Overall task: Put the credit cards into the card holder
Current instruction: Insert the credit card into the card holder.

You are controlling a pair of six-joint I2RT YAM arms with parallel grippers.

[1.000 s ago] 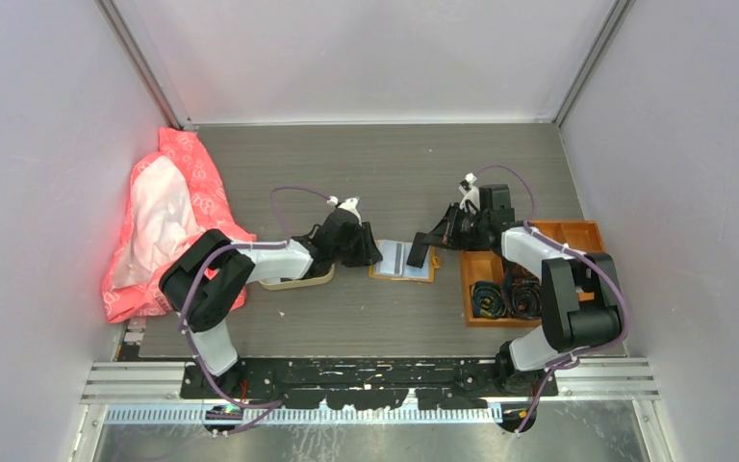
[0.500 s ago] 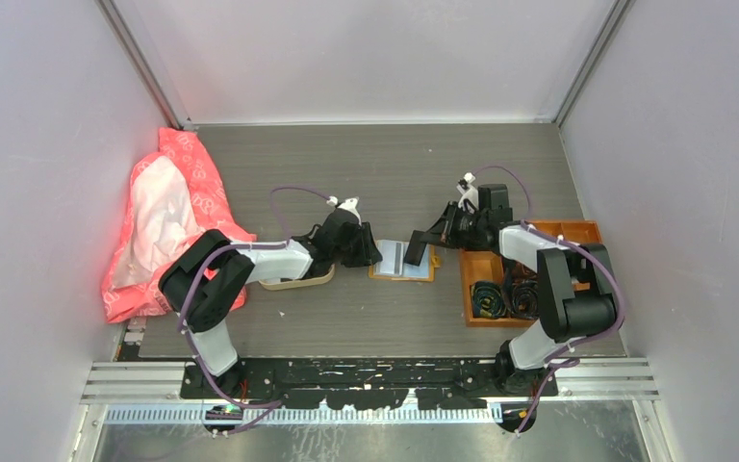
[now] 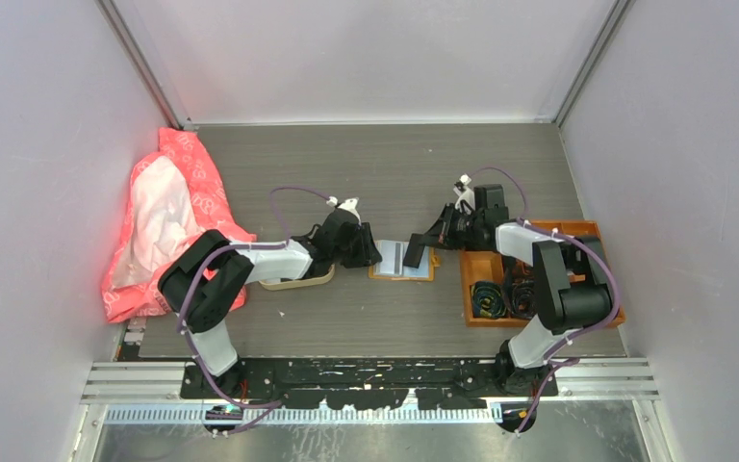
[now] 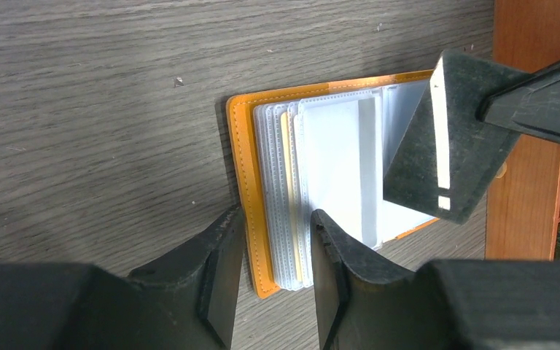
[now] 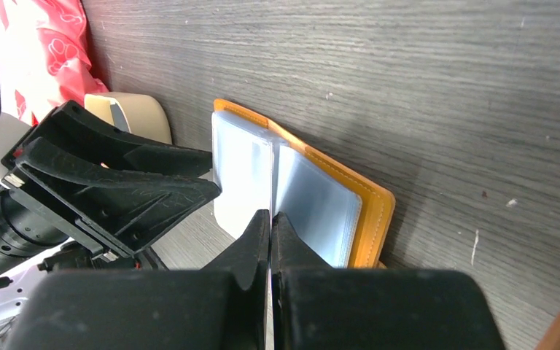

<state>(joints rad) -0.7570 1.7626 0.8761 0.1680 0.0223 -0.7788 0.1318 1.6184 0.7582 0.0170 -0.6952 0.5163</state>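
1 holder (image 3: 392, 262) lies open and flat around the middle of the bench (image 3: 366, 164), a little closer to the near edge than the far one. Its orange cover faces down and several clear sleeves fan upward.

Only 1 card (image 4: 417, 160) shows plainly. It is dark with a white stripe and stands tilted over the holder's right half. The right pincer (image 5: 270, 219) is closed on it. The card's lower corner hangs over the sleeves. From the right wrist it is seen edge-on, running down toward the fold between 2 sleeves, but I cannot tell whether it has entered a slot.

The left pincer (image 4: 275, 219) stands part open. Its 2 fingers straddle the holder's left edge, 1 toward the bench beside the cover and 1 over the sleeves. The holder lies face-up between them and is not pinched, but the tips themselves are hard to make out.

1 orange box (image 3: 581, 232) sits at the right edge, just beside the holder, with black coils (image 3: 489, 298) in its near compartments. The right arm covers part of it.

1 beige tray (image 3: 298, 282) lies left of the holder, mostly under the left arm, so what it holds is hidden.

1 red bag (image 3: 168, 226) slumps along the left edge toward the far-left corner.

Bare bench shows from the holder to the far edge, with a narrower strip toward the near edge. A pale yellow strip among the sleeves is too thin to identify.
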